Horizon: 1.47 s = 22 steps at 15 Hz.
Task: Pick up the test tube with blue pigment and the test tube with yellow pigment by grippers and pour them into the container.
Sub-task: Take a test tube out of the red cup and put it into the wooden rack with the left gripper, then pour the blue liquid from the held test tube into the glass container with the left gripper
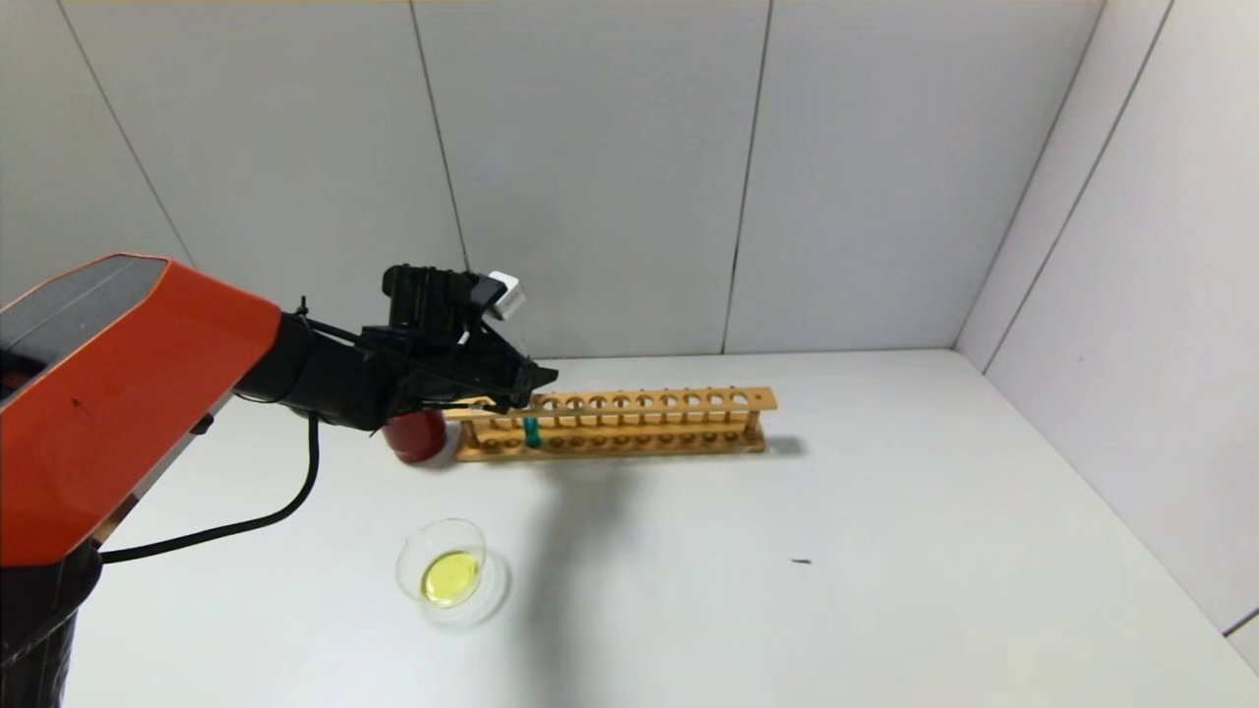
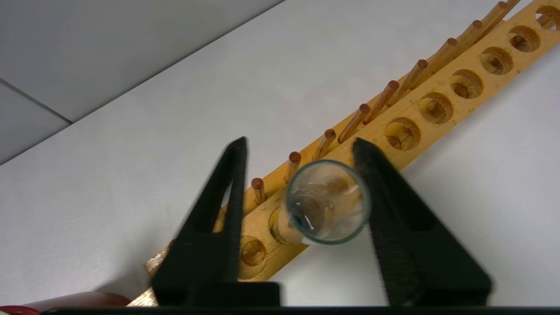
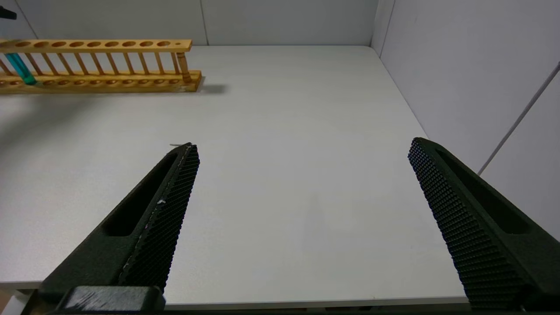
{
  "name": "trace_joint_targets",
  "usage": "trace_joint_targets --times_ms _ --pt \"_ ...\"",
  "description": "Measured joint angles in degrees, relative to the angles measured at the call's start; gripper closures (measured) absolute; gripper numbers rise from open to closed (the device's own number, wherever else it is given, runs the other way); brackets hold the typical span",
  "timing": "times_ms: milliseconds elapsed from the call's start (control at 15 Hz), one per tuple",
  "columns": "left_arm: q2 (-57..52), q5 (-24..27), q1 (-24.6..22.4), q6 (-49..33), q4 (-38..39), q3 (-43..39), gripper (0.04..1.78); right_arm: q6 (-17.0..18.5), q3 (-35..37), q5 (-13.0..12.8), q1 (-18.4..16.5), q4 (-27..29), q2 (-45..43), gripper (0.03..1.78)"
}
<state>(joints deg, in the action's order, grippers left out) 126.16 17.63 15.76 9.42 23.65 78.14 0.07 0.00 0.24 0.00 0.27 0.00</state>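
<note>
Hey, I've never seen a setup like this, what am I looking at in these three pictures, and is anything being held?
This is a two-armed robot at a white table. One picture looks down from its head; the other two look out from cameras on each wrist.

On the table stand a wooden rack, a red cup, and the container, a glass dish holding yellow liquid.

The left gripper is open around the mouth of the test tube with blue pigment, which stands in the rack; one finger looks to be touching it, the other is apart.

The right gripper is wide open over bare table, away from the rack.
</note>
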Motion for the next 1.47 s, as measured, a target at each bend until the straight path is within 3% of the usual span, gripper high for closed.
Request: trace_joint_targets --times_ms 200,667,1200,1467 --pt "-0.2 -1.2 0.0 0.1 0.0 -0.2 1.47 0.0 0.0 0.0 0.0 0.0 0.0 0.06" --pt "-2.5 -4.0 1.1 0.5 0.0 -0.1 1.47 0.0 0.0 0.0 0.0 0.0 0.0 0.06" --pt "-12.7 -5.0 1.1 0.7 -1.9 0.4 1.47 0.0 0.0 0.0 0.0 0.0 0.0 0.06" --pt "-19.5 -5.1 0.7 1.9 -3.2 -4.2 1.47 0.0 0.0 0.0 0.0 0.0 0.0 0.06"
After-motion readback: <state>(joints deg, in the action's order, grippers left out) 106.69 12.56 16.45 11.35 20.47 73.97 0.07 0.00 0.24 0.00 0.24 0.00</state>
